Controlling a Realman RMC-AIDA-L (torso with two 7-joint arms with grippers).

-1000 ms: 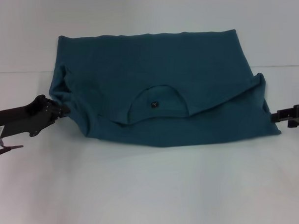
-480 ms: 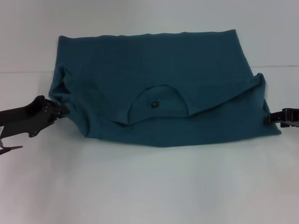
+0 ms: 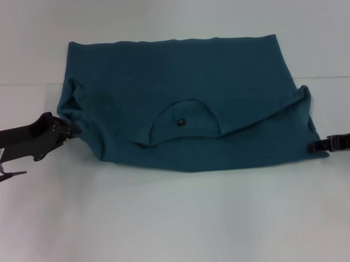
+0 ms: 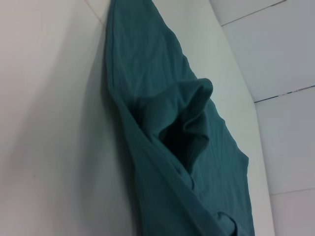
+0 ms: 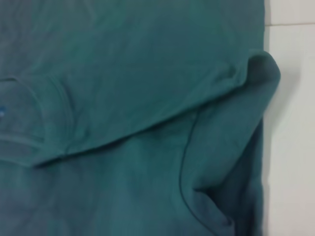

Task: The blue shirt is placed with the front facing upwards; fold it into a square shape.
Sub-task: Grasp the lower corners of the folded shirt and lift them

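The blue shirt (image 3: 182, 91) lies flat on the white table, plain teal side up, lettering hidden. Its round collar (image 3: 184, 122) with a small dark tag sits near the front edge. My left gripper (image 3: 70, 129) touches the shirt's bunched left edge, well above the table. My right gripper (image 3: 315, 146) is at the shirt's near right corner, just off the cloth. The left wrist view shows the rumpled sleeve fold (image 4: 182, 123), and the right wrist view shows the right shoulder fold (image 5: 246, 73) and part of the collar (image 5: 29, 123).
The white table (image 3: 172, 223) stretches wide in front of the shirt and on both sides. A thin seam line (image 3: 332, 77) runs across the surface behind the shirt. A slim dark rod (image 3: 6, 176) juts from the left arm at the frame's edge.
The right gripper has come in toward the shirt's right corner, dropped slightly and turned to a flatter profile. The left gripper and the shirt have hardly moved.
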